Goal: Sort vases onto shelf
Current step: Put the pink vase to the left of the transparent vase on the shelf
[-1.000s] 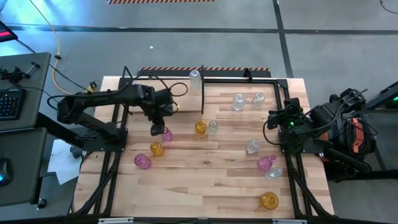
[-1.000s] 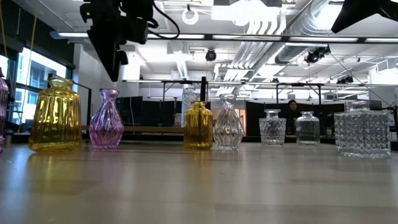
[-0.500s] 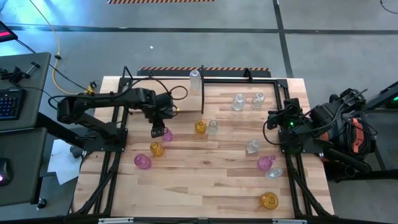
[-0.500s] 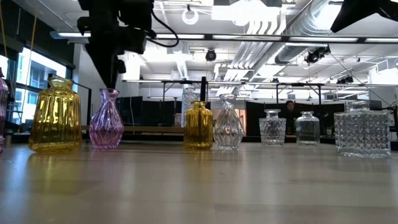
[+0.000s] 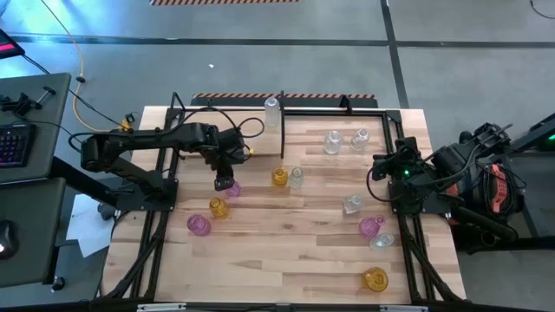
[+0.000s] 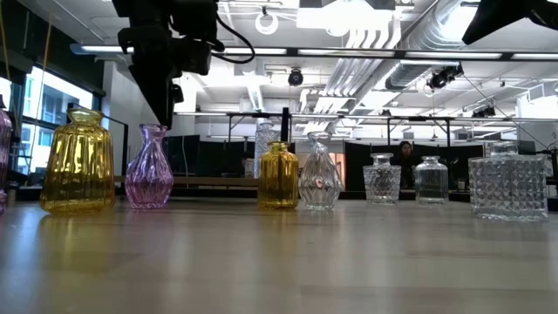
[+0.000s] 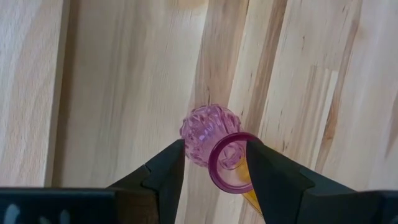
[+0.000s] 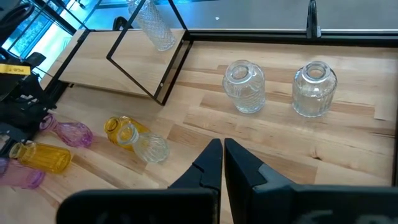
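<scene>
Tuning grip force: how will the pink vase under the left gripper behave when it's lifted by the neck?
The pink vase looks like faceted glass: probably rigid, slippery, chip-prone. Its bulb sits below a narrow neck, so it may swing or tip if nudged. The left gripper fingers flank the rim.

Two dark, near-black jointed arms on black tube frames. Left arm (image 5: 147, 143): boxy matte links, looped black cable by the wrist, small yellow marking near the wrist. Left pincer (image 7: 214, 165): two matte black wedge-shaped fingers (image 7: 158, 177), smooth faces, tapered tips. Right arm (image 5: 434, 169): bundled black cables, small green light near the wrist, orange part at the base. Right pincer (image 8: 222, 163): two slim black fingers with angular tapered tips. Black wrist housing across the lower edge of both wrist views.
</scene>
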`<state>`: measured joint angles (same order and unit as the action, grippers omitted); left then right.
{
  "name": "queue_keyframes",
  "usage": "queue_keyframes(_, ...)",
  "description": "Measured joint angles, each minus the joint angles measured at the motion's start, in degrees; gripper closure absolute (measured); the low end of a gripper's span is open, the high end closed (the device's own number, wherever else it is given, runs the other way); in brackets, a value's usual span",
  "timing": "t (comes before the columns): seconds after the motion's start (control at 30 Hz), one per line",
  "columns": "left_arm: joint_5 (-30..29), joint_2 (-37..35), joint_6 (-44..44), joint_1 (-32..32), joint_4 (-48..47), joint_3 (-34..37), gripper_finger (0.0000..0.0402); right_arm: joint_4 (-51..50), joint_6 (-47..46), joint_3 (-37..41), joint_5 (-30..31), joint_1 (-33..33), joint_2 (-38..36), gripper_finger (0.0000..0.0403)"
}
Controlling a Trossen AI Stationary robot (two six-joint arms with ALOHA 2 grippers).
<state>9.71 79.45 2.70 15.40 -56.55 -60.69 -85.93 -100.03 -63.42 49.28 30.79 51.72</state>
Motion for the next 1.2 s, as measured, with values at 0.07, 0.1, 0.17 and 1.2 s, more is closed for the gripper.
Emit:
queue_keyframes(0.07,0.0,0.0,0.4,0.0,-0.3,0.0,0.0241,0.0,0.0,0.0,0.0,0.0,0.0,0.0403)
queue_keyframes(0.1,0.0,0.0,0.5,0.0,-0.6,0.0,0.0241,0.0,0.0,0.0,0.0,0.0,0.0,0.0403)
queue_keyframes(0.17,0.0,0.0,0.6,0.0,-0.8,0.0,0.0241,0.0,0.0,0.0,0.0,0.0,0.0,0.0403)
queue_keyframes(1.2,-0.7,7.1,7.9,0.4,-2.1,-0.2,0.0274,-0.3,0.0,0.0,1.3,0.0,0.0,0.0403)
